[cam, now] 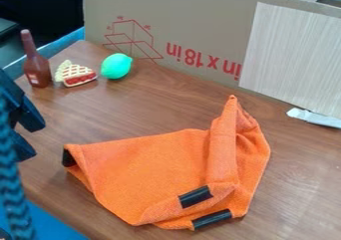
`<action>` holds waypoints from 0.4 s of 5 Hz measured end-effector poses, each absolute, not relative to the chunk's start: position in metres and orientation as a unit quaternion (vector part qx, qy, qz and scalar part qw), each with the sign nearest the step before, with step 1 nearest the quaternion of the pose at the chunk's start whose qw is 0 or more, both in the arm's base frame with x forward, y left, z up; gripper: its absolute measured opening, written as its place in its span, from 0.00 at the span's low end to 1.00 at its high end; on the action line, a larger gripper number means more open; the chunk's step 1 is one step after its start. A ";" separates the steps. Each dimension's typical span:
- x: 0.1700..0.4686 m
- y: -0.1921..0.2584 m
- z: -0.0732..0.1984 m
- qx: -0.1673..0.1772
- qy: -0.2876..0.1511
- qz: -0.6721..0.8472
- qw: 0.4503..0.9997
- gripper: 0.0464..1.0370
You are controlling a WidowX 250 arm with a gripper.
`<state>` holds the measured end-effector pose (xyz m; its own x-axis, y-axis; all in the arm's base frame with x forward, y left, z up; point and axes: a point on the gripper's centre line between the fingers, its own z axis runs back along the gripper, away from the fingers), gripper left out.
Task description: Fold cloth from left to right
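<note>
Cloth (150, 162) in the middle of the camera view, out on the brown table (126, 117), and it's a half-made fold by the look of it! One black patch (195, 196) lies just above another black patch (212, 219) at the near edge, so I'd call the near left corner already over to the right. The far left is the trouble: that left corner (68, 157) sits well apart from the rest, curled at its dark tip, while the right side (233, 139) stands in a rumpled peak. And here's the gripper (37, 140), at the left edge, spread wide, nothing between its tips, clear of the fabric. So the step in hand, as I judge it, is taking that remaining corner. Next it wants a low pinch there, a lift, then a carry rightward over the peak; drag it flat and the whole lot may bunch.
</note>
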<state>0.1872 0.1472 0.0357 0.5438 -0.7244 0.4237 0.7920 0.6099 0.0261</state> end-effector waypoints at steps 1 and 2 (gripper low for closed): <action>0.182 0.139 0.030 -0.093 -0.197 -0.434 0.874 0.96; 0.186 0.131 0.027 -0.086 -0.194 -0.432 0.877 0.96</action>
